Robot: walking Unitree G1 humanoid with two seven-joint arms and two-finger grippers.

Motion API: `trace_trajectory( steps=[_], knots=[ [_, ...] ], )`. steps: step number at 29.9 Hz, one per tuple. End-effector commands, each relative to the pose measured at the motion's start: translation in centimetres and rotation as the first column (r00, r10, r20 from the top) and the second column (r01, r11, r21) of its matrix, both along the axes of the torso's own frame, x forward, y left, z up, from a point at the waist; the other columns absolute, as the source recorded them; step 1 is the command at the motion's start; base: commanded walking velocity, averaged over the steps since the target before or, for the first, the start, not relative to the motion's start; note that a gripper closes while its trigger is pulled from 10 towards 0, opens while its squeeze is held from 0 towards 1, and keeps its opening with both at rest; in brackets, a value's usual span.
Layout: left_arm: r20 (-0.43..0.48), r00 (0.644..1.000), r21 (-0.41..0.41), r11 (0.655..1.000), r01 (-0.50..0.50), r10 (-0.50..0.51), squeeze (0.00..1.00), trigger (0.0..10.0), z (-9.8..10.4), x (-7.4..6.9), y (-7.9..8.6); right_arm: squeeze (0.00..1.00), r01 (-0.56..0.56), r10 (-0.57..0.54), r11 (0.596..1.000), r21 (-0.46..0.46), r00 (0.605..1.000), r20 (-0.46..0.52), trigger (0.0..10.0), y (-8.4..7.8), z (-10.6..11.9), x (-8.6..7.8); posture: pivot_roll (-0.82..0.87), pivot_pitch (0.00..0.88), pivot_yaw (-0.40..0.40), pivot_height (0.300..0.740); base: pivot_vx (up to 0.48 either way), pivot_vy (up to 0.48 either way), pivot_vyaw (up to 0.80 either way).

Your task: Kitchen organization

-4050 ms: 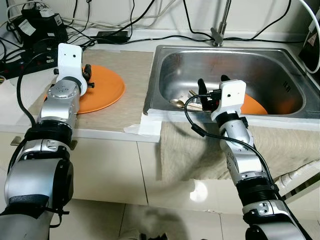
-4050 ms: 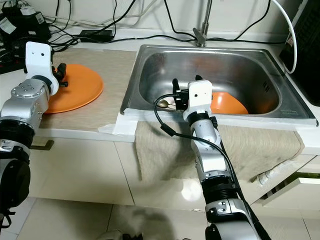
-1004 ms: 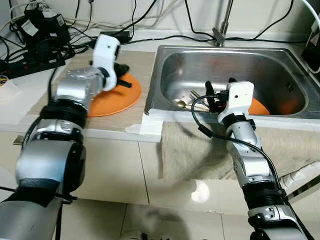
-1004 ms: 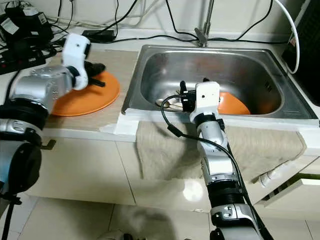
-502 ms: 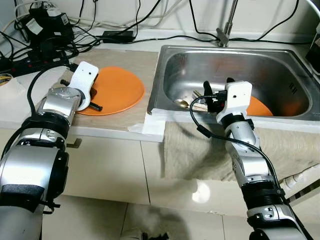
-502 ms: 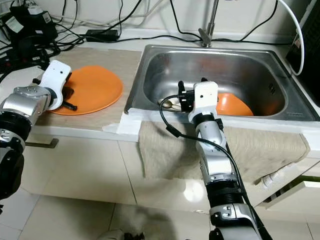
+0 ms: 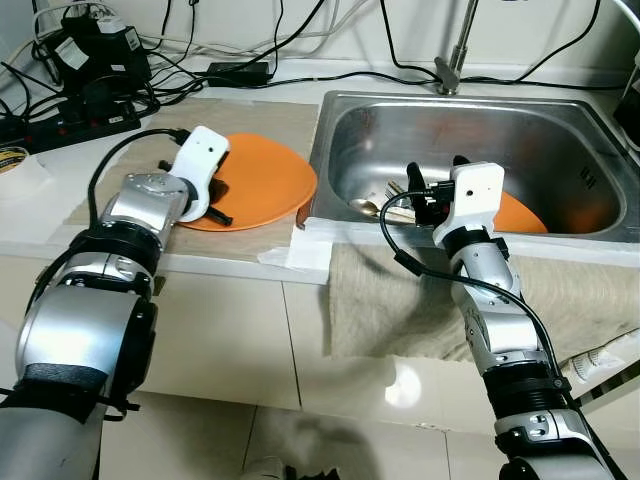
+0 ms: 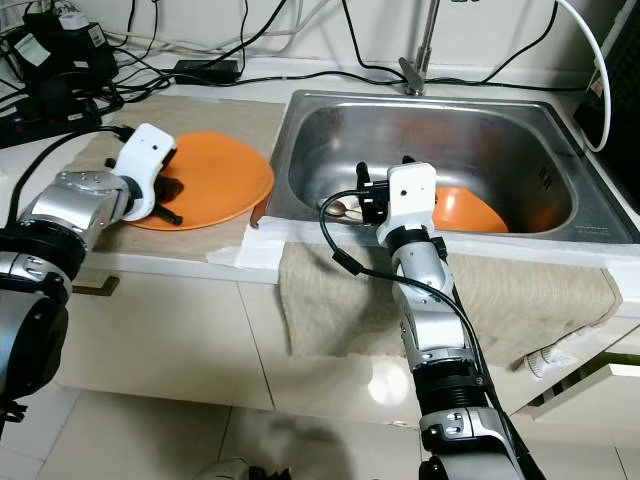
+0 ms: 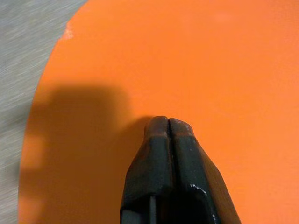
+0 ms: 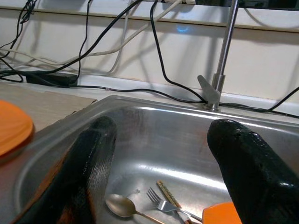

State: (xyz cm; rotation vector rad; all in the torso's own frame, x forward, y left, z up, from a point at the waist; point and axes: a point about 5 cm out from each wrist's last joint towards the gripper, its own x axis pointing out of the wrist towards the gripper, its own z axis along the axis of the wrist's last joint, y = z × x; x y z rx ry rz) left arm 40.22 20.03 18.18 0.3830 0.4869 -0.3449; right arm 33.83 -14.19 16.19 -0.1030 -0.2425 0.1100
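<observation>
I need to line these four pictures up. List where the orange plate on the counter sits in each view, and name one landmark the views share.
Left eye view: orange plate on the counter mat, left of the sink, under the left gripper.
Right eye view: same place.
Left wrist view: the plate lies under the shut fingers.
Right wrist view: its edge beside the sink.
Shared landmark: the plate's rim against the grey mat.

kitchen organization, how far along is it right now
Early on, by the look of it. Done: one orange plate lies on the counter mat, reaching to the sink edge. In hand: the left gripper, shut, presses its tips on that plate; the right gripper hangs open over the sink. Left: a spoon, a fork and another orange dish sit in the basin.
</observation>
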Motion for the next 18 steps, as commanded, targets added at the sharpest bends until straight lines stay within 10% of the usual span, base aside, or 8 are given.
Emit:
trace_trajectory(
  steps=[1,10,18],
  knots=[
    [-0.015,1.0,0.008,1.0,0.006,-0.006,0.0,10.0,0.0,0.0,-0.2,0.0,0.005,-0.005,1.0,0.005,1.0,-0.007,10.0,-0.2,0.0,-0.1,-0.02,0.0,0.058,0.74,0.0,0.0,0.0],
    [0.053,0.991,0.064,0.99,-0.128,0.125,0.0,10.0,0.2,0.0,1.9,0.0,-0.001,0.001,1.0,0.002,1.0,-0.008,10.0,-0.2,0.1,0.1,-0.01,0.0,0.05,0.74,0.0,0.0,0.0],
    [0.166,0.97,-0.041,0.984,-0.172,0.176,0.0,10.0,2.5,0.7,1.6,0.0,-0.004,0.004,1.0,0.0,1.0,-0.008,10.0,-0.2,0.2,0.0,-0.01,0.0,0.045,0.74,0.0,0.0,0.0]
  ],
)
